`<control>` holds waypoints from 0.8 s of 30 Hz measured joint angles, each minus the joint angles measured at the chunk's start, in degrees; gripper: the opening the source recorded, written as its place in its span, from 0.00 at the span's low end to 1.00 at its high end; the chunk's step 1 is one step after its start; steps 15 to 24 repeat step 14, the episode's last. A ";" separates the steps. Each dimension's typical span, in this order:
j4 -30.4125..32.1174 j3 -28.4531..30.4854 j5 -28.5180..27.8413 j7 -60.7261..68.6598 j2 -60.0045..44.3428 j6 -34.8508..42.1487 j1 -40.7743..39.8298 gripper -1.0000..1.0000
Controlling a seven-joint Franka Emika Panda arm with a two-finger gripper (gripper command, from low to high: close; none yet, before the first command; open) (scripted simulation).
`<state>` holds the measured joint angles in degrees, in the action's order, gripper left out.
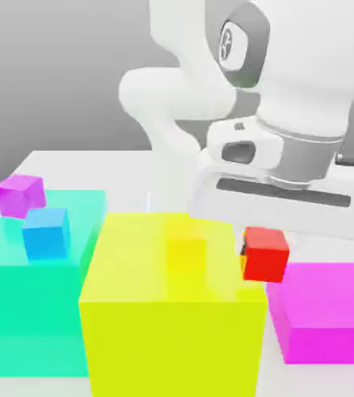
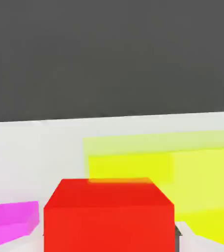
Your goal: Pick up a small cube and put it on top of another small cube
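Between your jaws (image 1: 265, 250) you have the small red cube (image 1: 266, 253), closed tightly on it; it hangs in the air beside the big yellow block (image 1: 172, 310), above the magenta block (image 1: 327, 310).

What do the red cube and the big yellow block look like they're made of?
Red cube: opaque, flat matte colour with no grain or gloss; could pass for painted wood or plastic, but the render leaves it open. Yellow block: looks like opaque, smooth plastic; the darker square shape is a small yellow cube on its top.
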<state>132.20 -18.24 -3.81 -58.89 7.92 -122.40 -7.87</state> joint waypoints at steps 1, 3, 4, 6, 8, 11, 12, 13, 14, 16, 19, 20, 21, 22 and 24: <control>0.73 1.04 1.47 2.54 2.12 0.97 -0.17 0.00; 2.18 3.66 4.31 7.54 6.32 2.97 -0.21 0.00; 2.90 4.99 5.71 10.02 8.38 3.96 -0.24 0.00; 3.90 7.38 7.53 13.40 11.36 5.48 -0.77 0.00; 5.94 8.00 7.78 13.98 10.77 2.79 -1.05 0.00; 9.71 7.71 7.84 14.07 8.40 -3.38 -1.32 1.00; 9.71 7.71 7.84 14.07 8.40 -3.38 -1.32 1.00; 9.71 7.71 7.84 14.08 8.40 -3.38 -1.32 1.00; 9.71 7.71 7.84 14.07 8.40 -3.38 -1.32 1.00; 9.71 7.71 7.84 14.07 8.40 -3.38 -1.32 1.00; 9.71 7.71 7.84 14.07 8.40 -3.38 -1.32 1.00; 9.71 7.71 7.84 14.07 8.40 -3.38 -1.32 1.00; 9.71 7.71 7.84 14.07 8.40 -3.38 -1.32 1.00; 9.71 7.71 7.84 14.07 8.40 -3.38 -1.32 1.00; 9.71 7.71 7.84 14.07 8.40 -3.38 -1.32 1.00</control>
